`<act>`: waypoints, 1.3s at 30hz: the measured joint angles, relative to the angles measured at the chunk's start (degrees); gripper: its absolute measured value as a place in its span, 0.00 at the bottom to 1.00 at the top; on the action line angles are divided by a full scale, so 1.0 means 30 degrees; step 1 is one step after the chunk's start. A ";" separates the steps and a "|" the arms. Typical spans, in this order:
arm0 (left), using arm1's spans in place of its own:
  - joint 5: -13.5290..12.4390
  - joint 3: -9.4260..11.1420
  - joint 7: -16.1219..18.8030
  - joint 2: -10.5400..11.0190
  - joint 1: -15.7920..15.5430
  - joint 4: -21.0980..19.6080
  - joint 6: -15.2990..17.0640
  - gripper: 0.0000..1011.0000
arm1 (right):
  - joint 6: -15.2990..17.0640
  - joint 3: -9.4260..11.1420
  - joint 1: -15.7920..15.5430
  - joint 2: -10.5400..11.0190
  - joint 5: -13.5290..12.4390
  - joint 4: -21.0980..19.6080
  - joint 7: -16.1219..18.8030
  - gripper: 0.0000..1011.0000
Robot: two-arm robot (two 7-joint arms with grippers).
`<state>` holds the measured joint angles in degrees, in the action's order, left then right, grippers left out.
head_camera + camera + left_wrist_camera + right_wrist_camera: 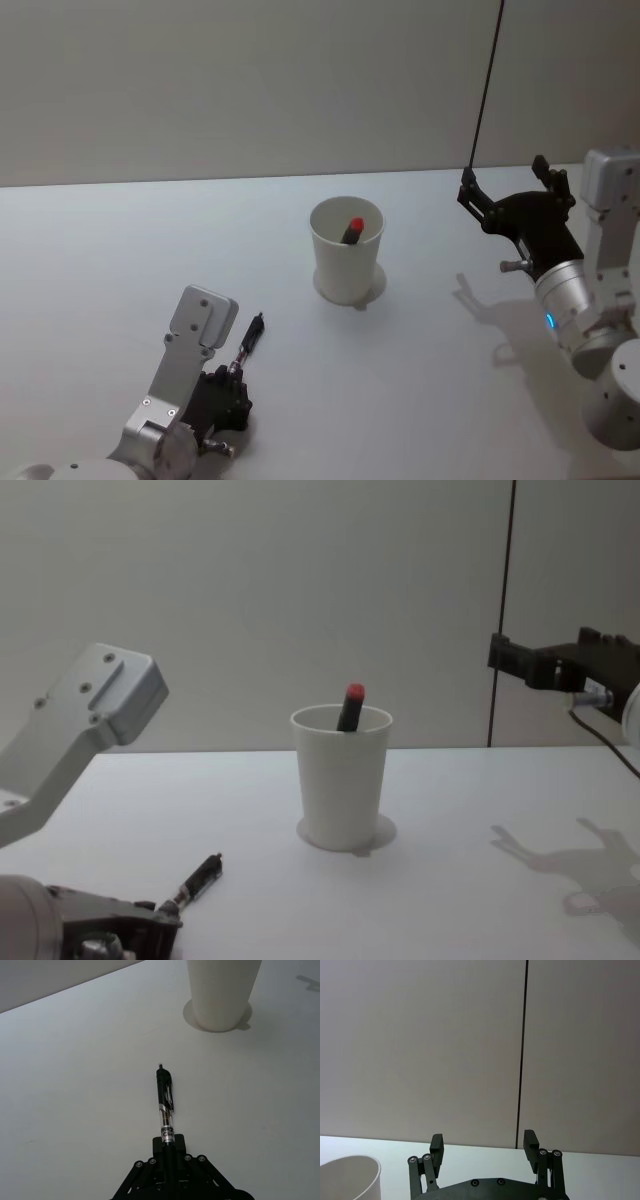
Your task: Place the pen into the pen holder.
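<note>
The left gripper (168,1142), near left, pinched the pen (165,1102), which seemingly needed lifting over the pen holder (347,268); the right gripper (503,172) idled far right, jaws spread.

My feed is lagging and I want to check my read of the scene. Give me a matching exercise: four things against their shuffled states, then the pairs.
Things:
1. left gripper
2. right gripper
3. black pen
4. pen holder

States:
A. open, raised at the table's right side
B. upright mid-table, with a red-topped pen inside
C. shut on the black pen, low near the table
D. gripped by one end, outside the holder, pointing toward it

Pairs: 1-C, 2-A, 3-D, 4-B.
</note>
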<state>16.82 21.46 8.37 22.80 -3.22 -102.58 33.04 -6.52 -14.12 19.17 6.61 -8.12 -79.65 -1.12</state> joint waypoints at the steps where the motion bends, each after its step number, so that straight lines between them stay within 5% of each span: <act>1: 0.0018 -0.0014 -0.0004 -0.0009 0.0011 0.0000 -0.0030 0.14 | 0.0000 0.0001 0.0001 0.0001 0.0000 0.0000 0.0000 0.99; 9: 0.0464 -0.0217 -0.0041 -0.0071 0.0155 -0.0027 -0.0612 0.14 | 0.0001 0.0000 0.0000 0.0001 0.0000 0.0000 0.0000 0.99; 18: 0.1005 -0.0647 -0.0035 -0.0050 0.0286 -0.0164 -0.2606 0.14 | 0.0001 0.0000 0.0001 0.0001 0.0000 0.0000 0.0001 0.99; 39: 0.1770 -0.1752 -0.0417 0.0071 0.0399 -0.0121 -0.9051 0.14 | 0.0001 0.0001 0.0000 0.0001 0.0001 0.0001 0.0000 0.99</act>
<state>22.12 16.20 7.12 23.01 -2.03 -102.95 5.89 -6.51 -14.12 19.17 6.61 -8.12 -79.65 -1.11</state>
